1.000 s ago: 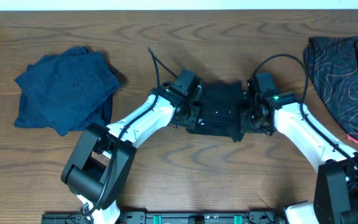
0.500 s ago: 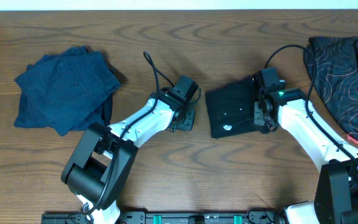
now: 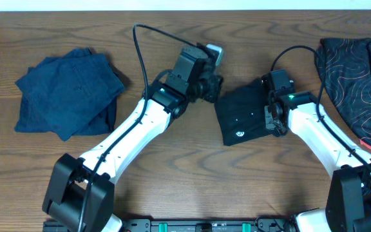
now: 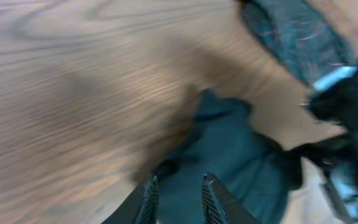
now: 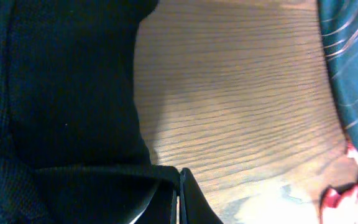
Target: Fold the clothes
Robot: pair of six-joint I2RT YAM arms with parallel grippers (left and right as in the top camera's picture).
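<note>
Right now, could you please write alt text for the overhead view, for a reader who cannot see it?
A folded pair of black trousers lies in the middle, the right pincer shut on its right edge and the left pincer open beside its top-left corner. A navy pile sits far left; a black, red-lined garment far right.

Nothing readable from my end, honestly. The only mark I can spot is a tiny white round logo (image 3: pixel 240 135) on the black trousers (image 3: pixel 240 111), way too small to make out lettering.
</note>
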